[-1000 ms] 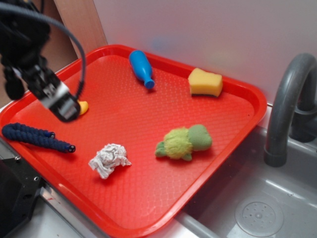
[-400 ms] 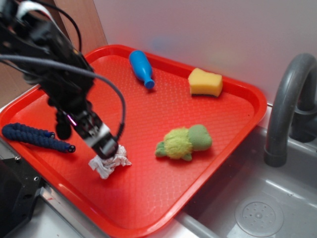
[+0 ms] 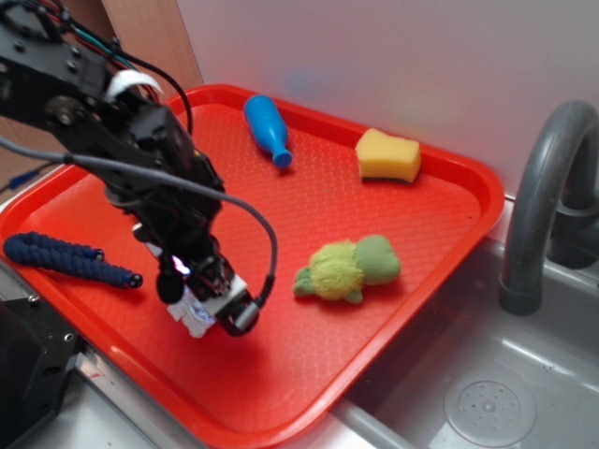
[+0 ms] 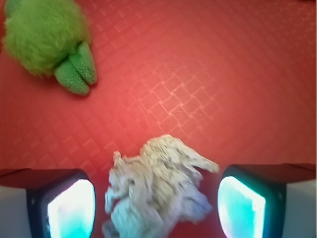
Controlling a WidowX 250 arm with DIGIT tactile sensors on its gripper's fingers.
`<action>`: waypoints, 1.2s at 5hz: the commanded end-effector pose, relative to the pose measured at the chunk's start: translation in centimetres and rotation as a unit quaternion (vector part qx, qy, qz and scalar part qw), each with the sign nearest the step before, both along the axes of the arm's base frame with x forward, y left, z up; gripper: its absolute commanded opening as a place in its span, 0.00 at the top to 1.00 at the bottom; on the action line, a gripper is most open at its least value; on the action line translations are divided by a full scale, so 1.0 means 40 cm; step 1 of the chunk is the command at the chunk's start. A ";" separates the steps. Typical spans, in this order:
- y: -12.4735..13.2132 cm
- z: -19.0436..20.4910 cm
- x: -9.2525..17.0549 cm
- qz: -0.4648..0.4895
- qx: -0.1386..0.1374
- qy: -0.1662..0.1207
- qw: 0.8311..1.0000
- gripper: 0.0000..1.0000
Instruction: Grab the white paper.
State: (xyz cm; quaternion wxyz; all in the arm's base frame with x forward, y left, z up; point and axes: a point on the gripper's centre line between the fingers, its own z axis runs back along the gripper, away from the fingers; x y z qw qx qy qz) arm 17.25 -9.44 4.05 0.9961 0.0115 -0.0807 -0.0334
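Filling most of the scene is a red tray (image 3: 412, 271) with a fine waffle texture, set at an angle so one corner points toward the near edge. It rests on a white counter, the tabletop (image 3: 56, 430) showing at the near left. To the right the counter drops into a sink basin (image 3: 487, 393) with a round drain, and a dark grey curved faucet (image 3: 538, 196) rises at the far right. A pale wall (image 3: 374, 56) closes off the far side, with a strip of brown board (image 3: 154, 42) at the far left.

On the tray, a blue bowling pin (image 3: 266, 129) lies near the far rim, a yellow sponge (image 3: 387, 155) sits far right, a green plush toy (image 3: 346, 269) lies right of centre, and a dark blue braided rope (image 3: 70, 259) stretches along the near left side.

The black arm reaches in from the far left and angles down to the near part of the tray, where the gripper (image 3: 213, 304) sits over the white paper (image 3: 194, 316). From the wrist view the jaws are spread, one pad on each side of the white paper (image 4: 156, 191), with red tray showing between the wad and the right-hand pad; the left pad is just beside it. The wad lies on the tray, well apart from the plush toy.
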 end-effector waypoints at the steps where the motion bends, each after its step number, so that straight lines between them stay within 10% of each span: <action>1: -0.001 -0.031 -0.008 -0.019 -0.008 0.025 0.999 1.00; 4: 0.173 0.274 0.076 0.169 0.087 -0.023 0.981 1.00; 6: 0.255 0.487 0.087 0.200 0.071 -0.032 0.977 1.00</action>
